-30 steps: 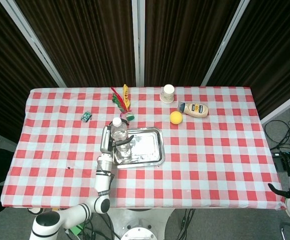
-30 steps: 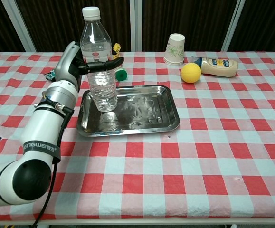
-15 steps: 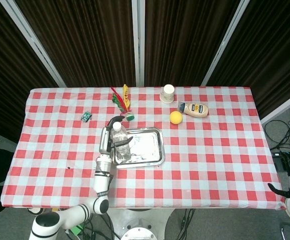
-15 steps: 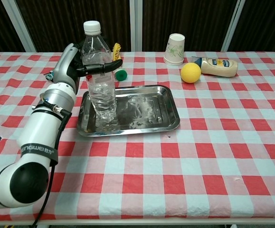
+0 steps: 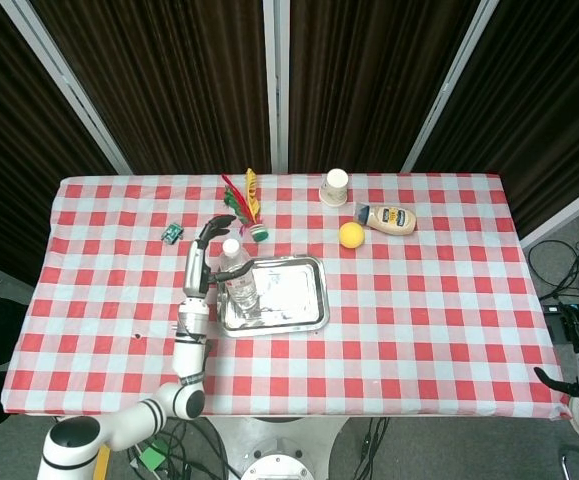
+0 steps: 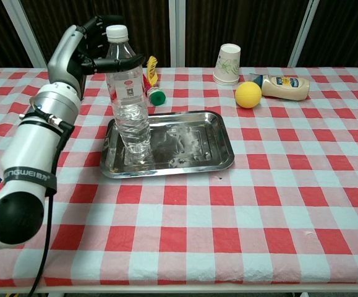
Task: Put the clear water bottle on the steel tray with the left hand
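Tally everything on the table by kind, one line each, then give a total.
Bottles: 2, water bottle and mayonnaise bottle
Trays: 1, steel tray
Cups: 1, paper cup
Balls: 1, yellow ball
Shuttlecocks: 1, feather shuttlecock
Small green items: 1
Total: 7

left hand (image 6: 80, 46) raised, fingers (image 6: 104, 22) spread, empty

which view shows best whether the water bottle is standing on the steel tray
The chest view: the clear water bottle appears large and side-on, upright with its base in the steel tray's left end. In the head view the bottle is small and seen from above, so its base is hard to make out.
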